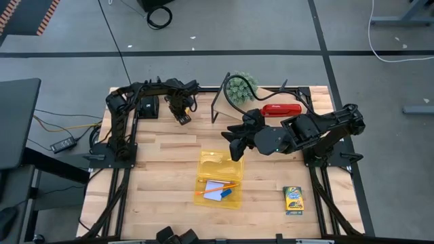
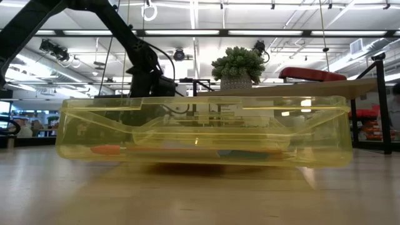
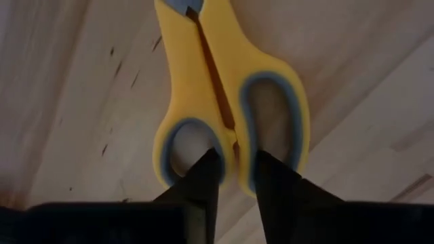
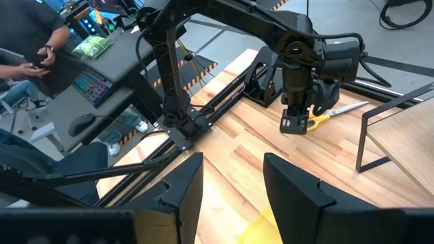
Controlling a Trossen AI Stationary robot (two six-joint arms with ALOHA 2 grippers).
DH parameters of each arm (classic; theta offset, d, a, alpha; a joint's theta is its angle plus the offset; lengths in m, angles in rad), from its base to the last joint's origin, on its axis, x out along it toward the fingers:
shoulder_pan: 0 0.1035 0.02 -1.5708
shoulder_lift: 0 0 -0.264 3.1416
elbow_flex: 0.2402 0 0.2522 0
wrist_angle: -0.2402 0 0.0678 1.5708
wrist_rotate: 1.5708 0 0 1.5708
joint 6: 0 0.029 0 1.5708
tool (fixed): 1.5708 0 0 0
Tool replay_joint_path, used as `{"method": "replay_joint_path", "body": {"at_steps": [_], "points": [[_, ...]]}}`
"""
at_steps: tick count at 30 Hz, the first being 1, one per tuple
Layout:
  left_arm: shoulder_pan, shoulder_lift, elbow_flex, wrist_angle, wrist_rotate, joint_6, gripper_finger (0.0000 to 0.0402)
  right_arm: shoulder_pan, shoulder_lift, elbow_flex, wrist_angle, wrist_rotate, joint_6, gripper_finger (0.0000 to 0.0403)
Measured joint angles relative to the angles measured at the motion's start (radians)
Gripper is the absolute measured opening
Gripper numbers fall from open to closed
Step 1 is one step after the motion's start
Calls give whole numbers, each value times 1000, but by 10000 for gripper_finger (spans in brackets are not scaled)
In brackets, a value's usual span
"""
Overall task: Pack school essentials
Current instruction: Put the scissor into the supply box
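Left end effector point(image 3: 236, 177) at counter's point(image 1: 163, 203) 11 o'clock, fingers pinching yellow-handled scissors' point(image 3: 227, 102) bridge for lift. Right end effector point(image 4: 229, 184) parted, empty, waiting above clear yellow plastic tray point(image 1: 220, 179).

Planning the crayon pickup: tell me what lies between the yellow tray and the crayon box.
Bare wood tabletop only, between yellow plastic tray and green-and-yellow crayon box; seen in the high view.

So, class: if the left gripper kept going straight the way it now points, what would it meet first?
The left gripper points down at the yellow-handled scissors; its fingers straddle the bar between the loops, so the scissors, then the wooden table.
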Motion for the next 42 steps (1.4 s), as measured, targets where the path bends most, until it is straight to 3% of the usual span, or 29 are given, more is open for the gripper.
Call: {"method": "replay_joint_path", "body": {"at_steps": [17, 28, 42], "points": [[-2, -32, -5, -16, -8, -3, 71, 0, 0, 0, 0, -4, -4, 161], [-7, -92, -4, -127, -5, -48, 78, 0, 0, 0, -2, -4, -29, 161], [-9, -288, -2, -177, 8, -150, 80, 5, 0, 0, -6, -4, -81, 161]]}}
